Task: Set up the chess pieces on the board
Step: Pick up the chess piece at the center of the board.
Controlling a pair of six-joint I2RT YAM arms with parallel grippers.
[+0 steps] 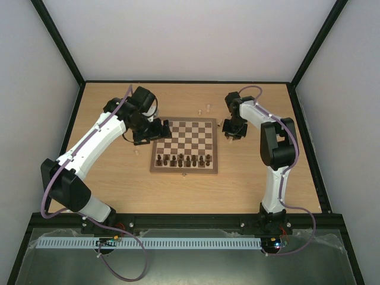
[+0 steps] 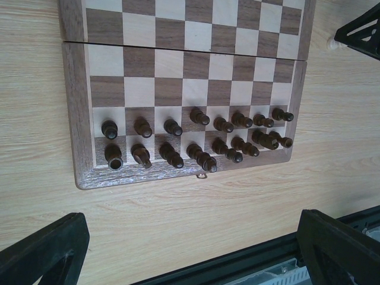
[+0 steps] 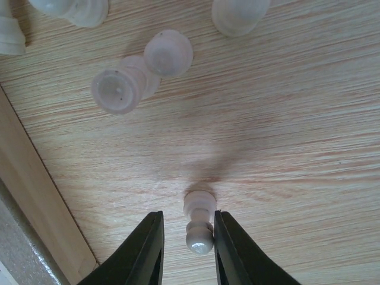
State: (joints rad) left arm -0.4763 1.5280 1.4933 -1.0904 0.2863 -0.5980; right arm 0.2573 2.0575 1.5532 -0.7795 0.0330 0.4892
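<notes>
Right gripper [image 3: 187, 218] fingers sit close around a pale pawn [image 3: 199, 228] on the table [image 3: 285, 119], with a slit on one side: grasping step. Next: clamp, lift, carry to the board [image 1: 184, 132]. Left gripper [image 2: 193, 237] is wide apart above dark pieces [image 2: 196, 139].

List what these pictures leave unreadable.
- Top view: dark pieces too small to tell their kinds.
- Left wrist view: board loses far rows at the frame's top edge.
- Right wrist view: top pale pieces blurred and cropped; unclear whether the right gripper pinches the small pale piece.
</notes>
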